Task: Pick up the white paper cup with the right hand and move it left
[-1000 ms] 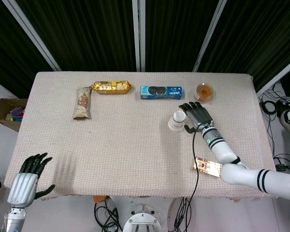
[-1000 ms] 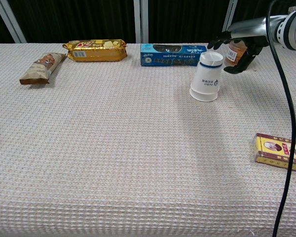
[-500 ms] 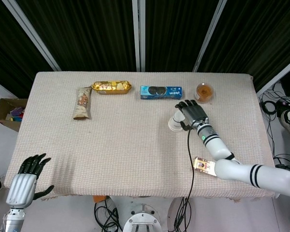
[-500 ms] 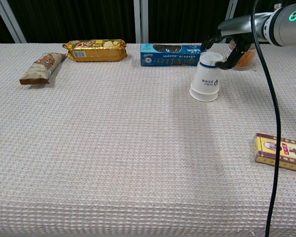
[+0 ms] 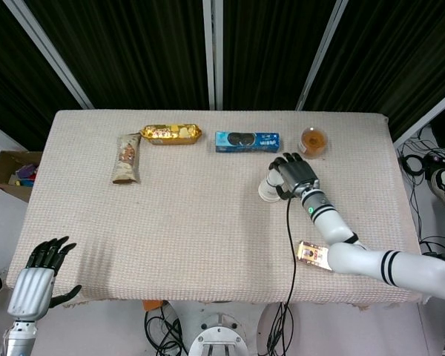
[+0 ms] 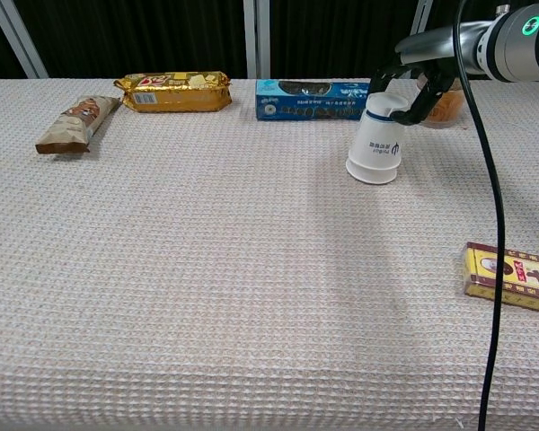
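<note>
Gripping the upturned white paper cup [image 6: 377, 144] right of the table's centre, our right hand [image 5: 293, 176] wrapped fingers [image 6: 415, 103] around its top; left hand [image 5: 38, 276] idle, fingers spread.

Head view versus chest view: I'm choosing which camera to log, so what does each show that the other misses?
Only the head view shows the left hand over the table's near-left corner, the cardboard box on the floor, and the whole table. Only the chest view shows the white paper cup from the side, upside down, with the right hand at its top. Both show the cup, right hand, blue biscuit pack, gold pack and yellow box.
</note>
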`<state>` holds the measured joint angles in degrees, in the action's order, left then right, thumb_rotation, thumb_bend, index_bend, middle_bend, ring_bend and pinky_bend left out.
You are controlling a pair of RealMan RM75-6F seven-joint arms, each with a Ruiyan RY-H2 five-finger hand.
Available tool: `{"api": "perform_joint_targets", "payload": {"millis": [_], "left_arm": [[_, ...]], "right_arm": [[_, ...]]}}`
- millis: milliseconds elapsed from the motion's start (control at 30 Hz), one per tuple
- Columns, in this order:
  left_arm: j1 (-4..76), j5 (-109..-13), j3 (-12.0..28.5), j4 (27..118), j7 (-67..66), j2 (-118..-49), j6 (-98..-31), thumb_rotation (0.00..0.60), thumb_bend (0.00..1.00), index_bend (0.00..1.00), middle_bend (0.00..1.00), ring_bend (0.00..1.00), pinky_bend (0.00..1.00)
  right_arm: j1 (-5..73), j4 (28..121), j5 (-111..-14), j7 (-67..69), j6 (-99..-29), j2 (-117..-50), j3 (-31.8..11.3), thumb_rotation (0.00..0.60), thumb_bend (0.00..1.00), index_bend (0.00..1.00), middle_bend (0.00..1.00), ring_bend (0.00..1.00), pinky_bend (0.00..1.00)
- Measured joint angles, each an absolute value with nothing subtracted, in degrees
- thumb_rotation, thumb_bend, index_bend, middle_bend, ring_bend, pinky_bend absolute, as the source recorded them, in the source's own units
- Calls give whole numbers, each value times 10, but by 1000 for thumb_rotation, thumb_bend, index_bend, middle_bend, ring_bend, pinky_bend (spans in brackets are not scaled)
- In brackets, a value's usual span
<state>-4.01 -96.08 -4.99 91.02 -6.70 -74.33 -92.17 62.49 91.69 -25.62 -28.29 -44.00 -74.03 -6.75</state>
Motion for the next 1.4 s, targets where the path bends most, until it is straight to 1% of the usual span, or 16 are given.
{"api": "perform_joint_targets", "payload": {"millis": [267,633,767,867,967,1233,1400], "left_arm": [[-40,-963,-50,913,-70,-742,-922,600,130,192,101,85,127],[-40,-965,-49,911,-65,-743,-925,600,129,192,101,85,127],[-40,-967,-49,907,-62,-745,-925,600,129,192,101,85,127],[-41,-965,-50,904,-59,-746,-926,600,129,192,101,85,127],[-43,-962,-50,900,-54,-747,-926,600,129,192,101,85,127],[-50,-952,-51,888,-40,-747,-929,600,129,192,101,85,127],[-53,-948,-53,879,-31,-749,-928,600,129,192,101,85,127]], "right_arm": [[620,966,-281,-278,-464,-704,-71,600,477,276,165,0,35],[605,1113,-342,-295,-547,-608,-85,600,477,289,172,0,36],[597,1132,-366,-282,-564,-593,-96,600,477,289,172,0,36],[600,1115,-368,-280,-558,-615,-99,600,471,289,171,0,35],[607,1083,-366,-278,-548,-653,-101,600,464,289,171,0,35],[637,957,-352,-279,-515,-772,-102,600,462,289,170,0,35],[645,899,-344,-283,-498,-815,-92,600,459,289,170,0,35]]}}
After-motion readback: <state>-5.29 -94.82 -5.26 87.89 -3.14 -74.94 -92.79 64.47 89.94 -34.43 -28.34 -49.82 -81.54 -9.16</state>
